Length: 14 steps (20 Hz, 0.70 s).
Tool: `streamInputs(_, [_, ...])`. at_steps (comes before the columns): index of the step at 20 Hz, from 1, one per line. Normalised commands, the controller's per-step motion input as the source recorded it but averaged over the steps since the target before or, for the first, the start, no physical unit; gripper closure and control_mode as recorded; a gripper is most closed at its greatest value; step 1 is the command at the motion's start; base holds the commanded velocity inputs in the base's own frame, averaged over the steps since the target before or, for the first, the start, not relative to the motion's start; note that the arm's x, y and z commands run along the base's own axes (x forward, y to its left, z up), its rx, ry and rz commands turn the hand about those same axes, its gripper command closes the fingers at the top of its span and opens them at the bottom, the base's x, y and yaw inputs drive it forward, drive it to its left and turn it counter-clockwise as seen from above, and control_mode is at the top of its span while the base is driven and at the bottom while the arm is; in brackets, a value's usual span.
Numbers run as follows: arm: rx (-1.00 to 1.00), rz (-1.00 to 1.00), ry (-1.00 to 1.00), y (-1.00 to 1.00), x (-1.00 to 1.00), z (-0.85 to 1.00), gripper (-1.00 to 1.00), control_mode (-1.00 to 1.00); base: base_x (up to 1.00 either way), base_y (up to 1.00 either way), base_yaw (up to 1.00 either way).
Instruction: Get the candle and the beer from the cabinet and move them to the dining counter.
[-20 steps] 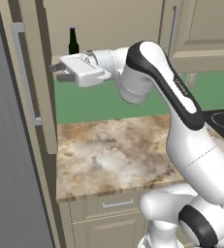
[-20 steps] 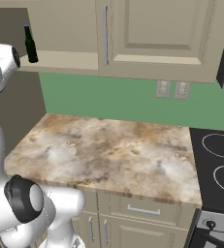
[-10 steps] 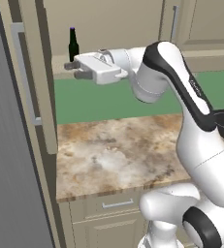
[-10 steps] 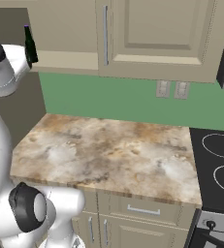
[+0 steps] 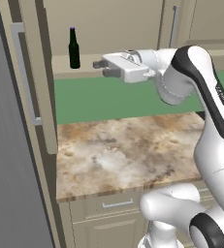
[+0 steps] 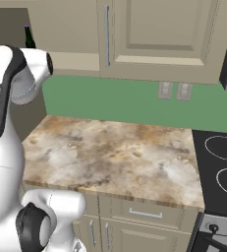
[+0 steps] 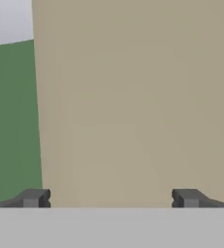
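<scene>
green wall [image 5: 108, 99] behind marbled worktop [image 5: 123, 152]. open cabinet [image 5: 108, 29] above, beer [image 5: 74, 48] upright on its bottom shelf at 11 o'clock in left base view. gripper [image 5: 100, 68] level, just beside bottle at its 4 o'clock, apart, jaws spread wide, nothing held. fingertips [image 7: 33, 197] facing beige panel.

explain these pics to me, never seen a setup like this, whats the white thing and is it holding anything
The white thing is a robot arm on a driving base, in a simulated kitchen. Two pictures come from cameras on the base, behind the arm to its left and right. The third looks along the gripper from the hand; the two dark stubs at its bottom are the fingertips. They stand wide apart, holding nothing. The gripper moves right, away from the beer on the open cabinet's shelf. Below is a stone worktop, with a stove beside it.
</scene>
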Motion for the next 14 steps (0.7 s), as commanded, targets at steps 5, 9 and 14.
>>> streamInputs(5, [0.00,-0.17,0.00,-0.57,-0.06,0.00,-1.00,-1.00,0.00,0.00,0.00])
streamInputs(9, [0.00,-0.22,0.00,-0.53,-0.05,-0.01,-1.00,-1.00,0.00,0.00,0.00])
streamInputs(14, [0.00,-0.30,0.00,-0.33,0.00,-0.10,-1.00,-1.00,0.00,0.00,0.00])
